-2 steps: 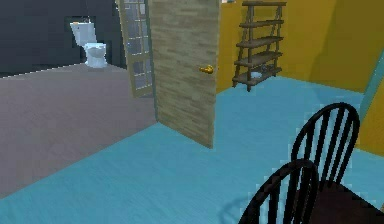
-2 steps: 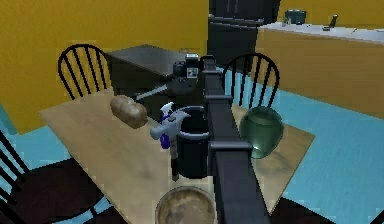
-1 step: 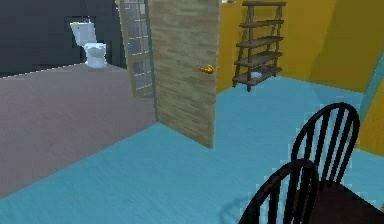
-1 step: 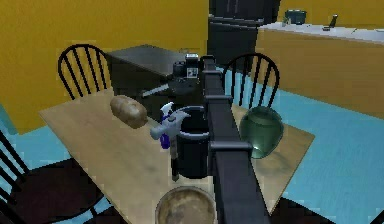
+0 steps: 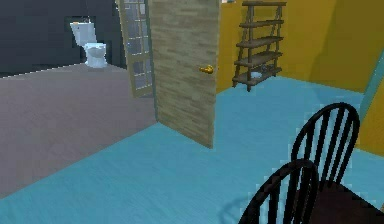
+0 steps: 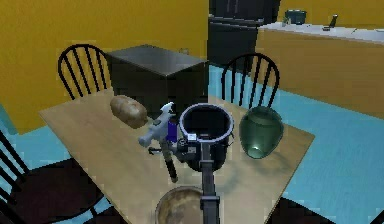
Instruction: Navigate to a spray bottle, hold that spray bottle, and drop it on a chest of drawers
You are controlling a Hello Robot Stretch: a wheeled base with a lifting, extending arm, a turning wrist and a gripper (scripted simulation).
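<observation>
Four things stand in a row on the wooden table (image 6: 90, 135) in the arm side view. Farthest left lies a brown loaf (image 6: 128, 110). Just right of it is the spray bottle (image 6: 162, 127), pale head and blue body, tilted. Next comes a dark pot (image 6: 208, 122) close beside it, and a green glass jar (image 6: 262, 132) at the right.

The gripper (image 6: 170, 148) is at the bottle, at the far end of the arm (image 6: 207, 185), which rises past a bowl (image 6: 183, 207) at the near edge. Whether it has the bottle in hand I cannot tell — the bottle shows against the tabletop.

The step in hand, I judge, is the grasp. To do it well, take the bottle by its body rather than its head. Then lift straight up until it is clear of loaf and pot before drawing back over the bowl. The dark box on the table's far corner is not the chest of drawers.
</observation>
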